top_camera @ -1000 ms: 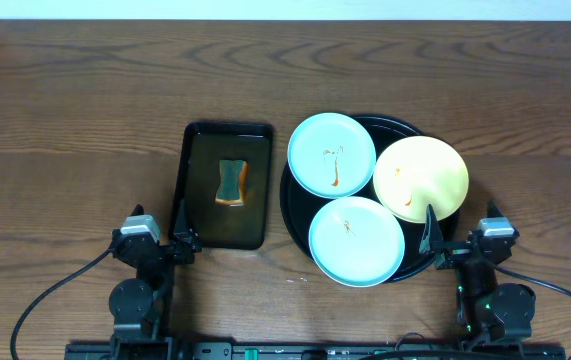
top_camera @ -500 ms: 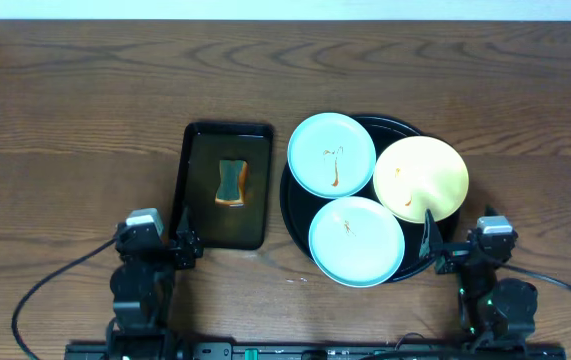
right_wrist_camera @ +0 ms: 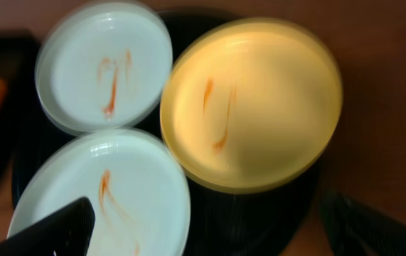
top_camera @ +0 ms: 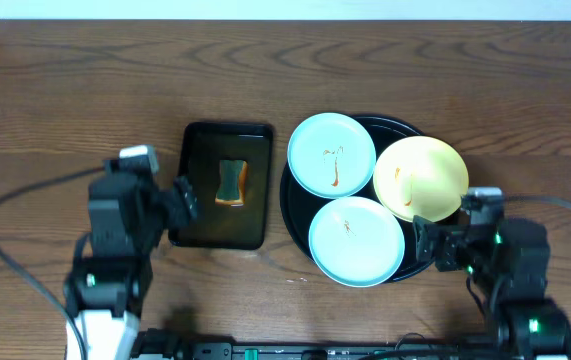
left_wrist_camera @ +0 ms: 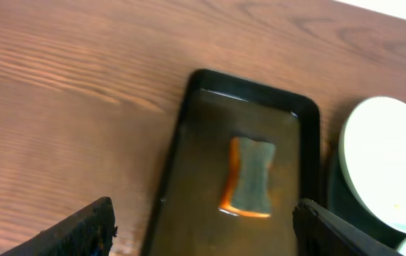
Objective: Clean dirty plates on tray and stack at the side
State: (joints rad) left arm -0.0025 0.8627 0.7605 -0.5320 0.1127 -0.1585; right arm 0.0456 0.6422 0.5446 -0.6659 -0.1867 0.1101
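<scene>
Three smeared plates sit on the round black tray [top_camera: 295,205]: a pale blue one at the back left [top_camera: 331,154], a pale blue one at the front [top_camera: 356,240], and a pale yellow one [top_camera: 421,177] at the right. All three show in the right wrist view: the back blue plate [right_wrist_camera: 104,65], the front blue plate [right_wrist_camera: 110,195], the yellow plate [right_wrist_camera: 252,103]. My right gripper [top_camera: 430,240] is open and empty above the tray's front right part [right_wrist_camera: 259,220]. My left gripper [top_camera: 180,200] is open and empty at the left edge of the rectangular tray.
A small rectangular black tray [top_camera: 205,225] left of the round tray holds a wet sponge [top_camera: 231,183] with orange edges; the sponge also shows in the left wrist view [left_wrist_camera: 249,186]. Bare wooden table [top_camera: 55,110] lies left and behind.
The left arm has risen a little and moved forward beside the rectangular tray, the right one has shifted only slightly at the round tray. The plates and sponge have not moved.
</scene>
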